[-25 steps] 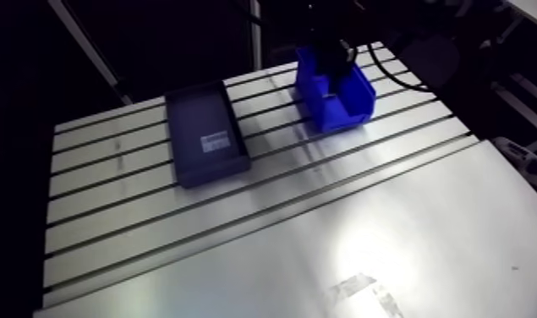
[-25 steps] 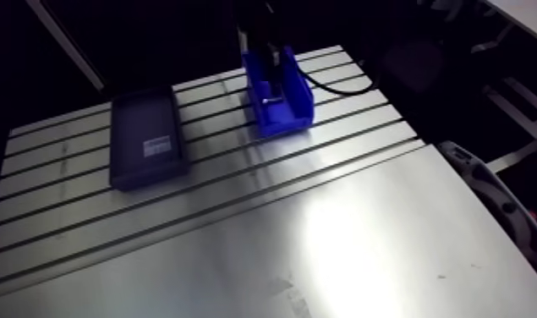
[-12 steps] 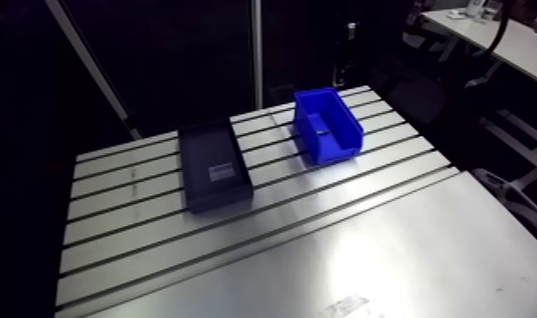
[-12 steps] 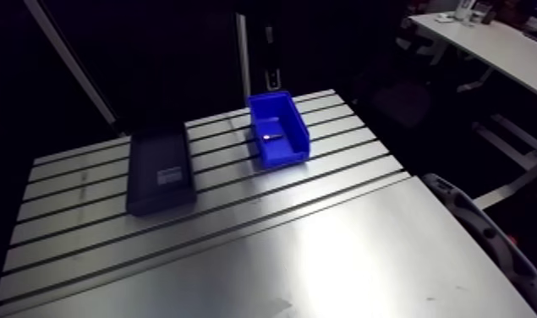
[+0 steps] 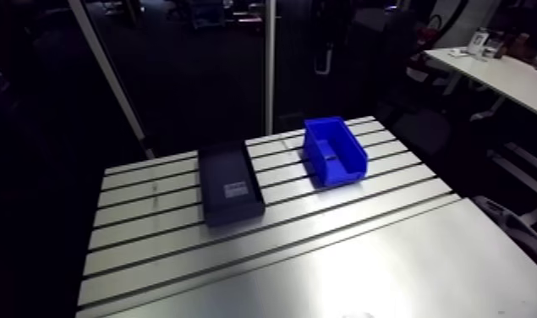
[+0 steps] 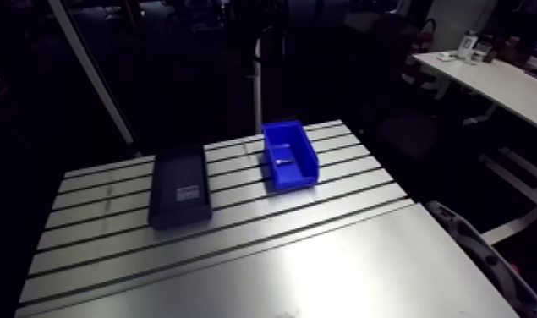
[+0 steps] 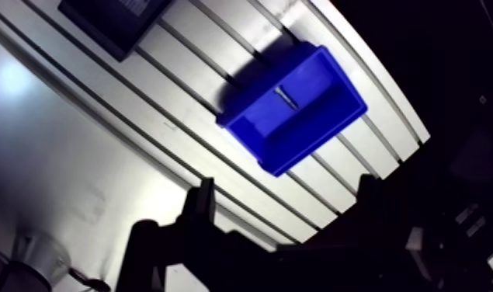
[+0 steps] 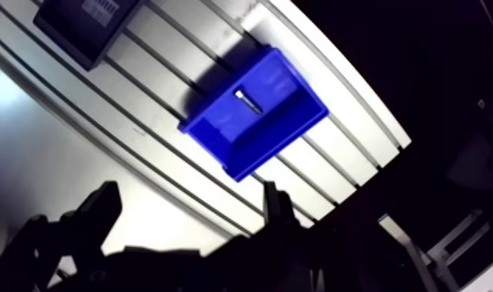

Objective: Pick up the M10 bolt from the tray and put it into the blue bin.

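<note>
The blue bin stands on the slotted table at the back right. A small silver bolt lies on the bin's floor and also shows in the arm view as the bolt. To the left of the bin sits the dark tray, with only a white label visible inside. My gripper appears in both the wrist view and the arm view, high above the table. Its two fingers are spread wide with nothing between them, and the bin lies ahead of them, far below.
The table's near half is a smooth bright plate beyond the slots. A grey curved part sits just off the table's right edge. Pale upright posts stand behind the table.
Earlier my gripper hung over the blue bin; it has since risen off the bin. The camera has lifted and pulled back. The bolt stays in the bin.
</note>
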